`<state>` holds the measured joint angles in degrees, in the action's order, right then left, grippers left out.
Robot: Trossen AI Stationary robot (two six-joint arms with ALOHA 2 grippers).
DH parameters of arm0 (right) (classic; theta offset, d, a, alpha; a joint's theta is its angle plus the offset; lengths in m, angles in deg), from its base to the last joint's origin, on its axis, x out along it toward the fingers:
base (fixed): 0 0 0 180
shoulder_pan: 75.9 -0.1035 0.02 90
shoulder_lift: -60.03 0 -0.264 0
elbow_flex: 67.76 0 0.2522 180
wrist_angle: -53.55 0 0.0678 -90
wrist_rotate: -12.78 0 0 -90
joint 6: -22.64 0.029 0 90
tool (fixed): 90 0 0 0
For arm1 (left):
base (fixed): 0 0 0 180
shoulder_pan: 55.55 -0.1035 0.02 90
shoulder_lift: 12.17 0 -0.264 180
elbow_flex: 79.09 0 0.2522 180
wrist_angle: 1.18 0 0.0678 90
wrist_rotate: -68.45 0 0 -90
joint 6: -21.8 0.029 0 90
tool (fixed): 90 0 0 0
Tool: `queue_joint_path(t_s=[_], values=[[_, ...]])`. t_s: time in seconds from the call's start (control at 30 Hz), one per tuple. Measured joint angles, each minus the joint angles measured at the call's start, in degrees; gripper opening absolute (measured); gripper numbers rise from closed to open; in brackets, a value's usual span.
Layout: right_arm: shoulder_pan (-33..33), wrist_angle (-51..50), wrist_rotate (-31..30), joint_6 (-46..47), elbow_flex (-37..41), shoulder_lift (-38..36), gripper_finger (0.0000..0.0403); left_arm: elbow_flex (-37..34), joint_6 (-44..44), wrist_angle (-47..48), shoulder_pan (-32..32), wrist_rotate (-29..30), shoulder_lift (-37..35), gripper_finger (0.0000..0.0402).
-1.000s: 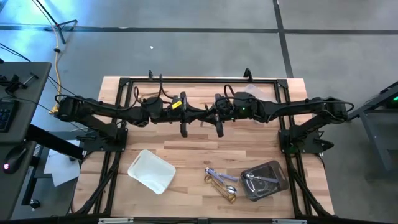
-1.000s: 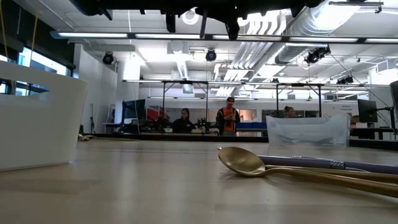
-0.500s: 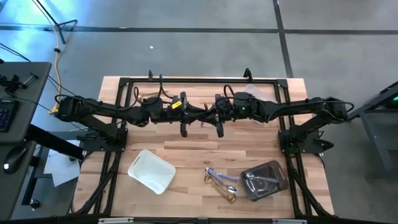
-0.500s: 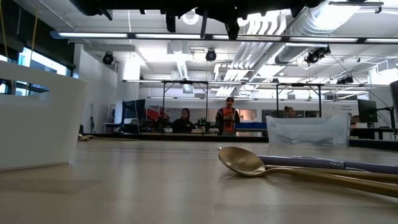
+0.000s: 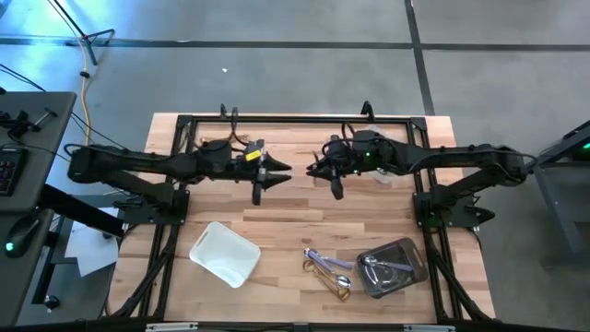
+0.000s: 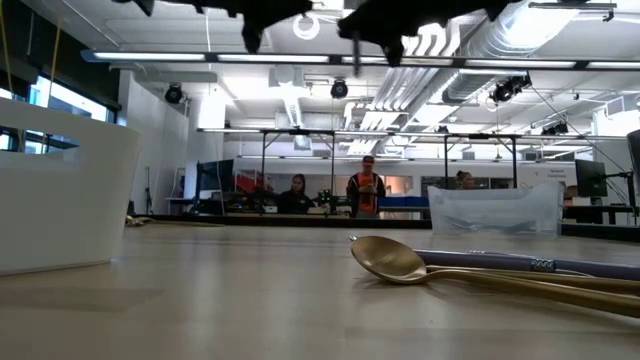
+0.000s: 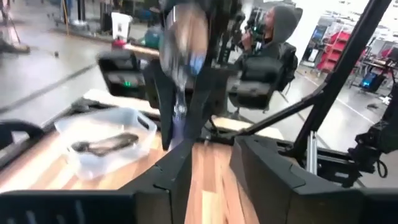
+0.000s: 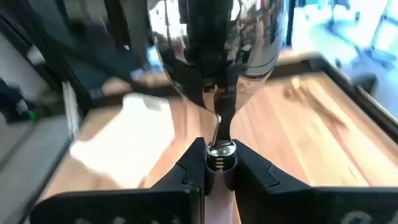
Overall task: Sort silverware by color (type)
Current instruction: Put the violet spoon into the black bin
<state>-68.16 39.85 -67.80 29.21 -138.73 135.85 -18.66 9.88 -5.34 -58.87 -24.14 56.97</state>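
Worktop (image 5: 295,217): two trays, one white tray (image 5: 224,253) and one grey tray (image 5: 391,267) holding silver utensils (image 5: 378,266). Loose silverware cluster (image 5: 328,270) lies between the trays, just beside the grey tray, handles running diagonally; exact count cannot be told. Low view shows a gold spoon (image 6: 400,262), bowl toward the white tray, long axis level. Right claw (image 8: 214,163), above the worktop behind the cluster, pinches a shiny silver spoon (image 8: 214,37) by its neck, seen in both wrist views. Left claw (image 7: 208,165) stands spread, holding nothing.
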Motion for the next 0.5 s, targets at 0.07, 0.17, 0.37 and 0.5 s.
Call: queue_joint_path(t_s=[0.07, 0.17, 0.37, 0.5], values=[[0.5, -3.9, -0.6, -0.5, 0.0, -1.5, 0.0036, 0.1, 0.6, 3.1, -0.1, 0.1, -2.3, 0.0135], [0.9, -9.4, -1.0, -1.1, 0.0, -3.2, 0.0036, 0.0, 1.5, 6.0, -0.2, 1.4, -4.4, 0.0138], [0.8, -15.5, -1.2, -1.5, 0.5, -5.2, 0.0036, -6.6, -2.9, -0.9, 0.6, 1.6, -5.0, 0.0138], [0.5, -10.7, -1.4, 1.8, 6.4, -8.0, 0.0036, -12.1, -6.7, -9.9, 0.9, 1.8, -5.7, 0.0138]])
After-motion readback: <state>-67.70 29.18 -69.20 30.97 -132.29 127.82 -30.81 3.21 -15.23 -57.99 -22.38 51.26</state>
